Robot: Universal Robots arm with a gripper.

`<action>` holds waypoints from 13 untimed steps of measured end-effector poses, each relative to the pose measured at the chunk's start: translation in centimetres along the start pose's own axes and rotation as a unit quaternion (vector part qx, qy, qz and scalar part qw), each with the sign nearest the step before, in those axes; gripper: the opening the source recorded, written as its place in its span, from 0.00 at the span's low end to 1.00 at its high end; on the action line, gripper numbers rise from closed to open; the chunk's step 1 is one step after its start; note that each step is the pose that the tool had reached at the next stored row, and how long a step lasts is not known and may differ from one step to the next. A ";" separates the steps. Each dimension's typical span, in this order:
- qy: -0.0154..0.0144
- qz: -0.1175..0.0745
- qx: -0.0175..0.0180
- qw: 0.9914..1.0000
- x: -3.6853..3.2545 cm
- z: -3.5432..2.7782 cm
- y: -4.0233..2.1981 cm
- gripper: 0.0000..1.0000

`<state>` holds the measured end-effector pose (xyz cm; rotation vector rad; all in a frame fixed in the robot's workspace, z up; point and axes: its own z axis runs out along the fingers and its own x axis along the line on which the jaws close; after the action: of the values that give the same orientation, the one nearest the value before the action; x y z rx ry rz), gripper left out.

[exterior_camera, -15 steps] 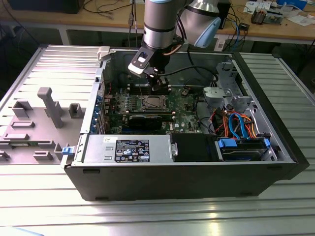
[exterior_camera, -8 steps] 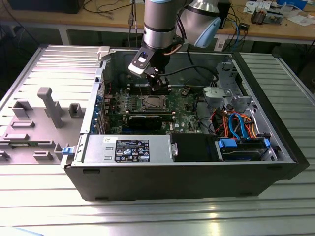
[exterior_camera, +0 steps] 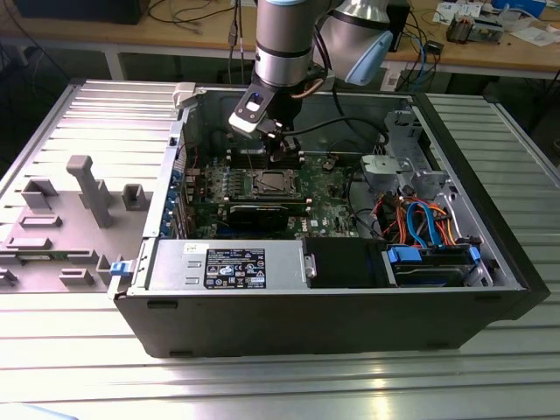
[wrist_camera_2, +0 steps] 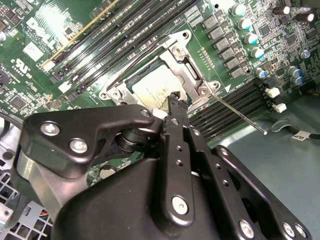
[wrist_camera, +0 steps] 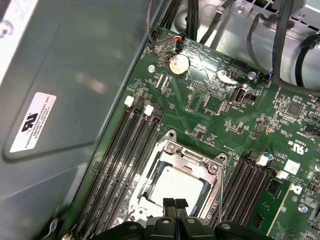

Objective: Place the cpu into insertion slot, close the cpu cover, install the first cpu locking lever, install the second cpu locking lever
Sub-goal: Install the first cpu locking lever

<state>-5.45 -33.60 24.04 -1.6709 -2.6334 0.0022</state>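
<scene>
Gripper (wrist_camera: 175, 202) seen pinched shut, fingertips pressed together, nothing held. Tips poised at edge of cpu (wrist_camera: 175, 184); contact cannot be told. Cpu seated in slot (wrist_camera: 149, 194), cover (wrist_camera: 192, 157) laid flat around it, chip seen through window. In second wrist view, thin lever (wrist_camera_2: 240, 114) angled out across memory slots (wrist_camera_2: 250, 95). In exterior view, arm set over open case (exterior_camera: 350, 311).

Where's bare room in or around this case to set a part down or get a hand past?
Widest free patch: the slatted table in front of the case. Inside, a bare but upright case wall beyond the memory slots. Crowded: the insertion slot, hemmed by memory slots with the claw over it; cables by the drives.
</scene>
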 end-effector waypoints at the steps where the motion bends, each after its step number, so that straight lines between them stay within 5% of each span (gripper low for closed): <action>1: 0.000 0.000 0.000 1.000 0.00 0.00 0.00 0.11; 13: 0.000 -0.007 0.000 1.000 0.00 0.00 0.00 0.11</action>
<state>-5.45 -33.60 24.04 -1.6516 -2.6455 0.0024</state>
